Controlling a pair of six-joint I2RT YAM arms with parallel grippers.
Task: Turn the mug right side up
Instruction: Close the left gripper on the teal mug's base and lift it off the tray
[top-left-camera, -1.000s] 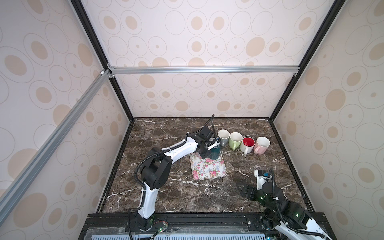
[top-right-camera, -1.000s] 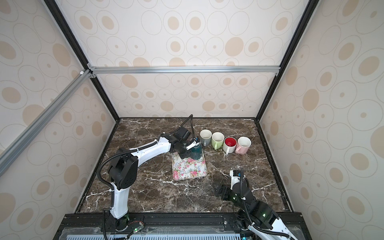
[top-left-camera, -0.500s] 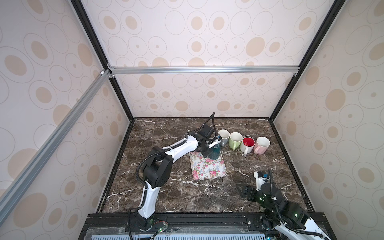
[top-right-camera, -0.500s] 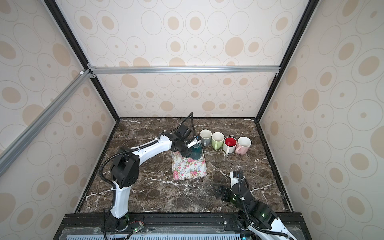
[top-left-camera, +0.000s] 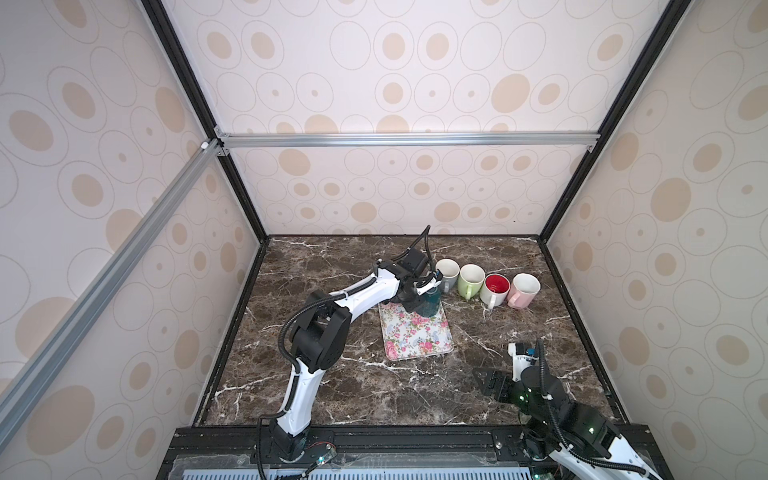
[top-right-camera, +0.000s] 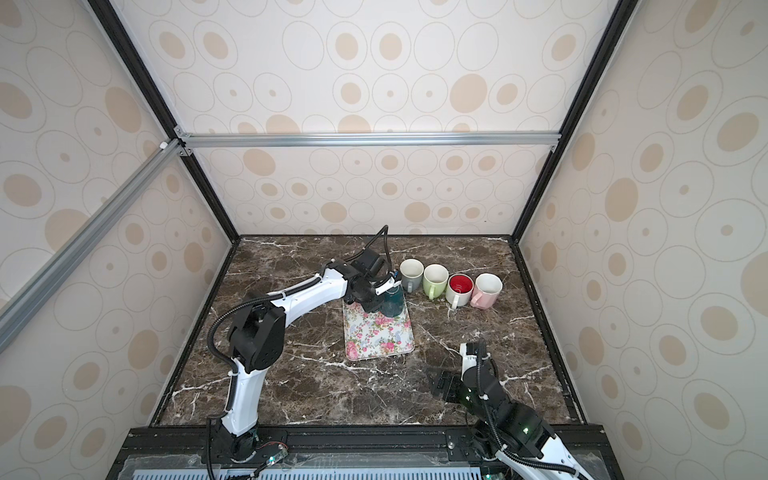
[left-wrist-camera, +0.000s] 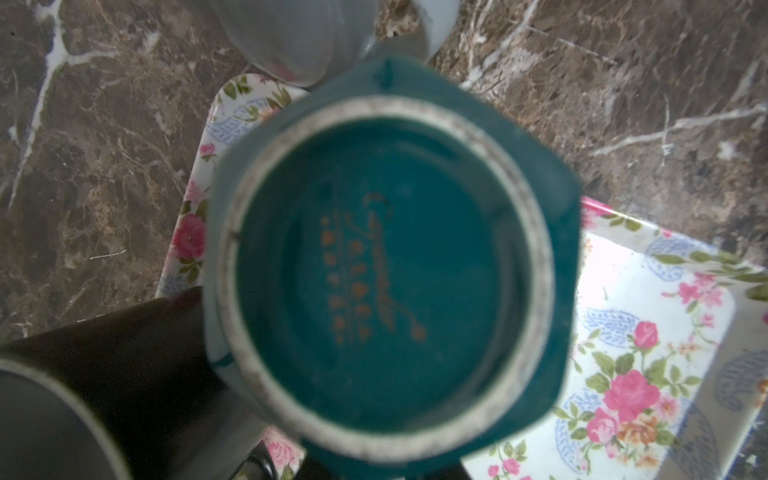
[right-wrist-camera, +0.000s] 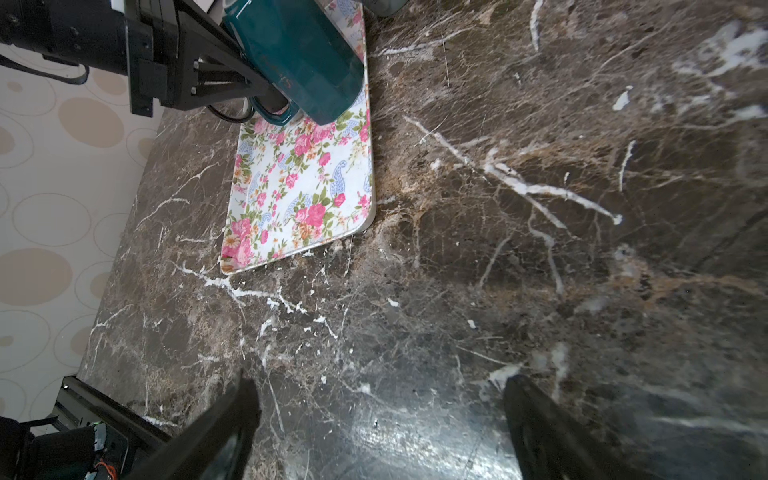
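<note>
Both top views show the left gripper (top-left-camera: 419, 297) reaching to the far end of the flowered tray (top-left-camera: 415, 336), where the teal mug (top-left-camera: 430, 302) stands upside down. A finger (top-right-camera: 370, 305) is at the mug's handle side, but whether it is clamped there cannot be told from up here. Just beyond the tray, four mugs stand upright in a row on the marble table (top-left-camera: 332, 386): a grey mug (top-left-camera: 446, 272), a green mug (top-left-camera: 470, 279), a red-lined mug (top-left-camera: 494, 287) and a pink mug (top-left-camera: 524, 290). The right gripper (top-left-camera: 496, 382) sits low over the table near the front, well apart from the tray.

Left wrist view: the mug's base ring faces the camera, with gold lettering inside it, and a dark mug stands beside the teal one. The grey mug shows blurred behind.

Right wrist view: the left gripper's fingers are closed on the mug's handle (right-wrist-camera: 272, 110). The right gripper's own two fingers (right-wrist-camera: 224, 432) stand wide apart over bare marble.
</note>
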